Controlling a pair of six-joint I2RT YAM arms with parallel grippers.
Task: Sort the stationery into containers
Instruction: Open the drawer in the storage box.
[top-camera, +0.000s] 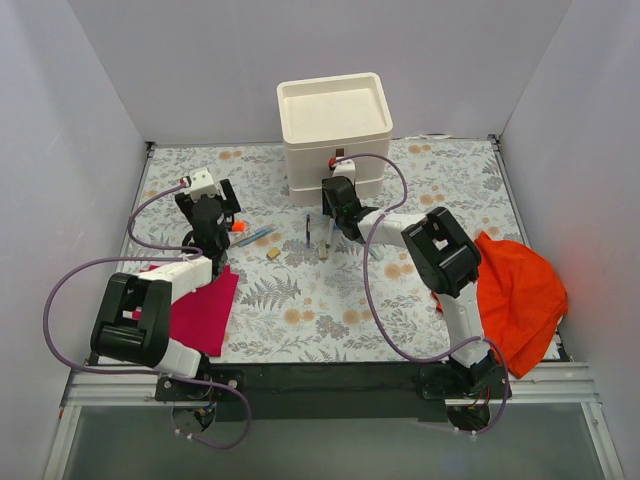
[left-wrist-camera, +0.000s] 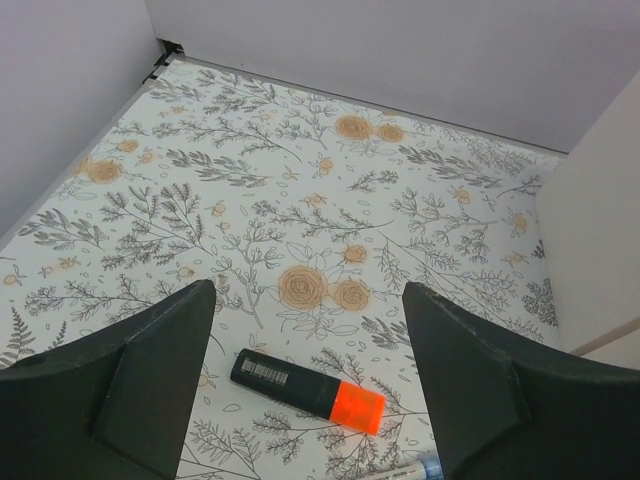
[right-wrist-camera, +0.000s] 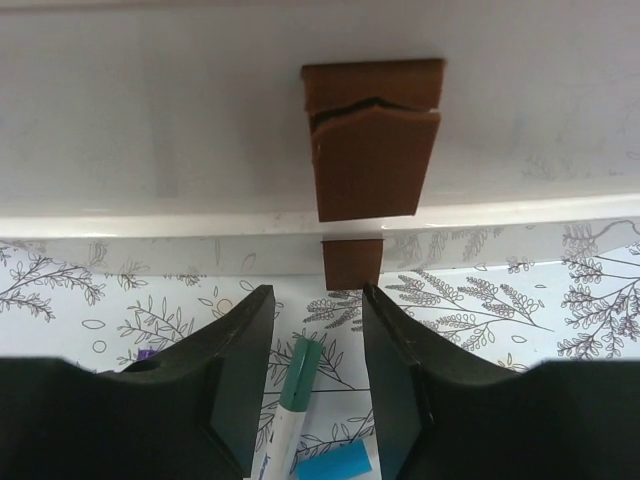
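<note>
Black fingers (left-wrist-camera: 150, 380) of the left pincer (left-wrist-camera: 308, 296) fill the bottom corners of its wrist view. They are spread wide with nothing between them. Below the gap an orange-capped marker (left-wrist-camera: 308, 390) lies flat on the floral table (left-wrist-camera: 300, 180), its dark barrel pointing left. The tip of a blue pen (left-wrist-camera: 425, 468) shows at the lower edge. The cream wall of the drawers (left-wrist-camera: 600, 250) closes off the right side of that view.

From above, marker and pen lie just beside the left pincer, and a tan block (top-camera: 272, 255) sits near them toward the table's middle.

The right pincer (right-wrist-camera: 316, 300) stands at a narrow gap, holding nothing. It faces the drawer front, close to 2 brown handles (right-wrist-camera: 372, 140) set one above the other. A teal-capped pen (right-wrist-camera: 300, 375) lies on the table below the gap between its fingers. A blue shape beside the pen is too cropped to identify.

A shallow tray (top-camera: 335, 135) tops the drawers at the table's far side. A magenta cloth (top-camera: 205, 310) lies partly under the left arm, and an orange cloth (top-camera: 520, 295) lies beside the right arm.
</note>
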